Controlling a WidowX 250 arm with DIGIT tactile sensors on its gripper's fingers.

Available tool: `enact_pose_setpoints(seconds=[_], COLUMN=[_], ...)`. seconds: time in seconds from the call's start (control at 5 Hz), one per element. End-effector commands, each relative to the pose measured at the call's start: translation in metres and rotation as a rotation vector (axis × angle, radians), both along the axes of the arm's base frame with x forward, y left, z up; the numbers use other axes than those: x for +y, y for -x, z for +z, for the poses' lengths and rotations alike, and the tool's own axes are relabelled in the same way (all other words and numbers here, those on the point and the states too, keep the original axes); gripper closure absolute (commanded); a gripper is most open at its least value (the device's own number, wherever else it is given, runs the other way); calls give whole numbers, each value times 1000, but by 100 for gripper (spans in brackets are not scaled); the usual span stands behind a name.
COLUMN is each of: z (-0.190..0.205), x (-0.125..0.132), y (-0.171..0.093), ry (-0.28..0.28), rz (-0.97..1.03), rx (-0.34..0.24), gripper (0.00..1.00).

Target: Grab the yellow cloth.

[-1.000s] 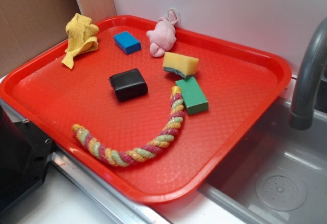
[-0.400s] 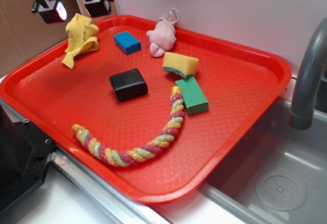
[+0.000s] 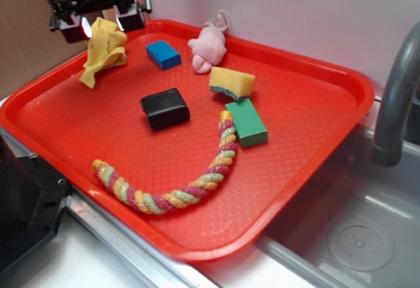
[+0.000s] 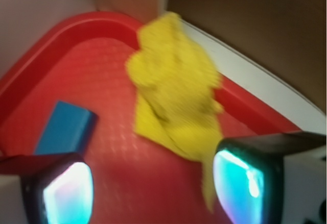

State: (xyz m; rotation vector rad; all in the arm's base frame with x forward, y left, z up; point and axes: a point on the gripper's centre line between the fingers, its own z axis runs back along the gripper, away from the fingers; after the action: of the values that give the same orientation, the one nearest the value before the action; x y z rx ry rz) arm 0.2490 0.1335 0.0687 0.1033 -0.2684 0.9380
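Observation:
The yellow cloth (image 3: 103, 50) lies crumpled at the far left corner of the red tray (image 3: 315, 144). It also shows in the wrist view (image 4: 173, 86), ahead of the fingers. My gripper (image 3: 100, 20) hangs just above and behind the cloth, open and empty. In the wrist view the gripper (image 4: 153, 191) has its jaws wide apart, with the cloth's tail by the right fingertip (image 4: 248, 185) and bare tray between the fingers.
On the tray lie a blue block (image 3: 163, 54), a pink plush toy (image 3: 209, 44), a yellow wedge sponge (image 3: 231, 82), a green block (image 3: 246, 122), a black block (image 3: 165, 108) and a braided rope (image 3: 177, 186). A faucet (image 3: 397, 98) and sink stand at right.
The gripper came into view from the top left and has moved down and right, closer over the yellow cloth. Nothing on the tray has moved.

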Motion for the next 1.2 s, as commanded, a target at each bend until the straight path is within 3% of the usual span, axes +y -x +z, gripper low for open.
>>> enact_pose_setpoints(seconds=[0.0,0.2,0.4,0.6,0.8,1.0], z=[-5,-12,-22,-23,-7,30], x=[55,64,64,58,35,5], y=[-14,-14,-10,-5,1,14], ry=[-14,-17,-5,3,33,46], rz=[62,76,66,38,-108,-278], rx=[-15,13,83,96,122,94], gripper=[0,0,100,100,100,100])
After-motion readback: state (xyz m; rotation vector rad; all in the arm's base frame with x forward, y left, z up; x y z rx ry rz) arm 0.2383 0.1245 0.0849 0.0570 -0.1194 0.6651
